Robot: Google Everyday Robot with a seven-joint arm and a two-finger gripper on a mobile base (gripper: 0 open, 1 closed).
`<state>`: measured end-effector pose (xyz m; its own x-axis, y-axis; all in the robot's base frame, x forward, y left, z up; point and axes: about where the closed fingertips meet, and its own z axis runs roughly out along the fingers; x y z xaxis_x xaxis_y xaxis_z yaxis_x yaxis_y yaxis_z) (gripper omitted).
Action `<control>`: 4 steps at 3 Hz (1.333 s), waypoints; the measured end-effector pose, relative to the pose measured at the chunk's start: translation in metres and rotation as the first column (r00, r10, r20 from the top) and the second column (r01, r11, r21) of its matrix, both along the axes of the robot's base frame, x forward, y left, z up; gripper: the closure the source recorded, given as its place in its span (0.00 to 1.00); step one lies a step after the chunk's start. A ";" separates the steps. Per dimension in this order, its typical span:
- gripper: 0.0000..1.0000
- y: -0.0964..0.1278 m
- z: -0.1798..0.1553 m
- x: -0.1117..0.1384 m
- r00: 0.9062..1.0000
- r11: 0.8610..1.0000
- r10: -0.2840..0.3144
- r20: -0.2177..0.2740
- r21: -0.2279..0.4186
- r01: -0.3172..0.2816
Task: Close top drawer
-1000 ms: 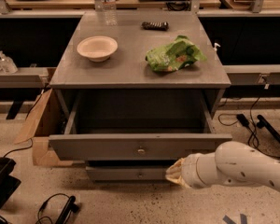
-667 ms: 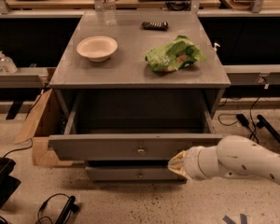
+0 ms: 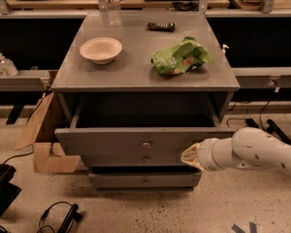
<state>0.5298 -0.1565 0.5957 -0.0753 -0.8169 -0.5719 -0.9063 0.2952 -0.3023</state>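
The claw (image 3: pixel 190 155), on a white arm (image 3: pixel 252 153) coming from the right, is at the right part of the top drawer (image 3: pixel 111 141) front; it is closed. The drawer stands pulled out of the gray bench (image 3: pixel 136 76), which carries a bowl (image 3: pixel 101 49) and a green bag (image 3: pixel 181 58).

Cream bowl (image 3: pixel 101 50) upper left of centre on cabinet top (image 3: pixel 136 74); crumpled green bag (image 3: pixel 181 57) right of it; clear bottle (image 3: pixel 112 4) top centre. Cardboard box (image 3: pixel 41 130) at left; black cable (image 3: pixel 58 217) lower left. Gripper (image 3: pixel 186 155) lower right of centre.
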 end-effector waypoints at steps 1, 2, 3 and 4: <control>1.00 -0.015 0.002 0.049 0.999 0.999 -0.021 0.042 0.026 0.020; 1.00 -0.015 0.002 0.048 0.999 0.999 -0.022 0.043 0.027 0.021; 1.00 -0.031 -0.005 0.106 0.997 0.997 -0.049 0.060 0.058 0.046; 1.00 -0.031 -0.005 0.106 0.997 0.997 -0.049 0.060 0.058 0.046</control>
